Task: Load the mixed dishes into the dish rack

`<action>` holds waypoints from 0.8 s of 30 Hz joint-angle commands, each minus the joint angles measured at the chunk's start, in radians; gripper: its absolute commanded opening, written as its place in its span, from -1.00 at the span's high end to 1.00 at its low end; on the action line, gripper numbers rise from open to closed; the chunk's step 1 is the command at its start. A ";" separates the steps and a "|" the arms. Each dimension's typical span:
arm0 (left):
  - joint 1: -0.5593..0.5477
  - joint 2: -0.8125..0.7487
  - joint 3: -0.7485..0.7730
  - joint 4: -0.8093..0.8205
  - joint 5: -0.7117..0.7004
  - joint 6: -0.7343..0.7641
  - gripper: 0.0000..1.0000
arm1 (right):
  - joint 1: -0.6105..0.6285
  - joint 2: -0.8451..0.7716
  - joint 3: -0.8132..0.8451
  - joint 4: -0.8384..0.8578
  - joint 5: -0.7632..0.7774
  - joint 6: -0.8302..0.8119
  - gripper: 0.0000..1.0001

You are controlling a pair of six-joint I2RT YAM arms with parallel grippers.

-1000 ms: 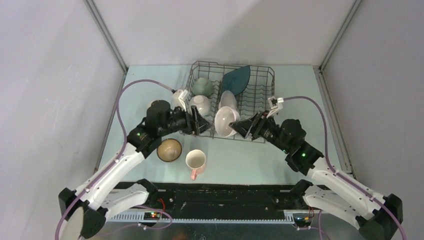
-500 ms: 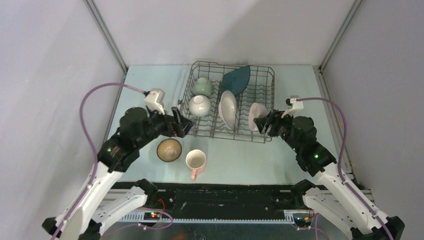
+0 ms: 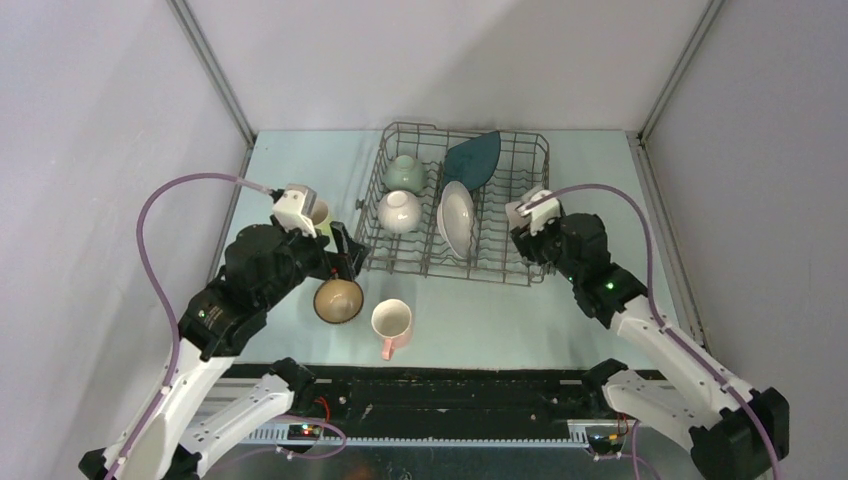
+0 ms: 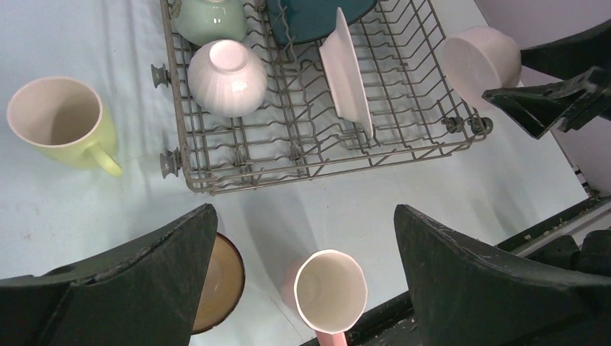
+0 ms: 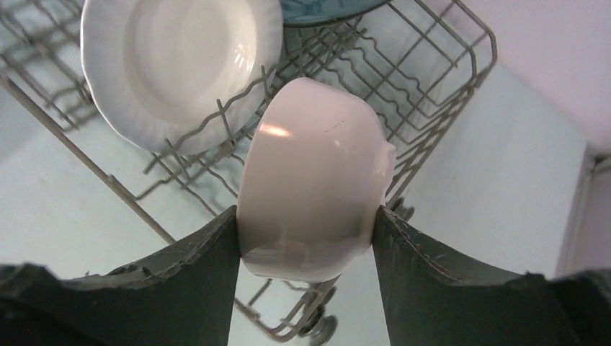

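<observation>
While the right fingers (image 5: 194, 288) clasp a white bowl (image 5: 310, 187), the left fingers (image 4: 130, 288) spread empty, half hiding the brown bowl (image 4: 220, 281).

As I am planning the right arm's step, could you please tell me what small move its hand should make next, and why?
Probably lower the white bowl into the bare right-hand section of the dish rack, then release. The right hand grips the bowl over that side of the rack, beside the white plate standing on edge, and no dish appears to lie beneath it.
</observation>
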 commanded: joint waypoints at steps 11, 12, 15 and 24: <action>0.005 0.001 0.006 0.033 -0.019 0.065 -0.99 | -0.080 0.432 0.262 0.144 -0.260 -0.781 1.00; 0.005 0.000 0.003 0.036 -0.021 0.065 -0.99 | -0.084 0.452 0.303 0.065 -0.275 -0.861 1.00; 0.006 -0.003 0.001 0.034 -0.026 0.065 -0.99 | -0.102 0.520 0.330 -0.001 -0.292 -0.978 1.00; 0.006 0.005 0.003 0.029 -0.042 0.064 -0.99 | -0.164 0.643 0.351 0.060 -0.222 -1.085 1.00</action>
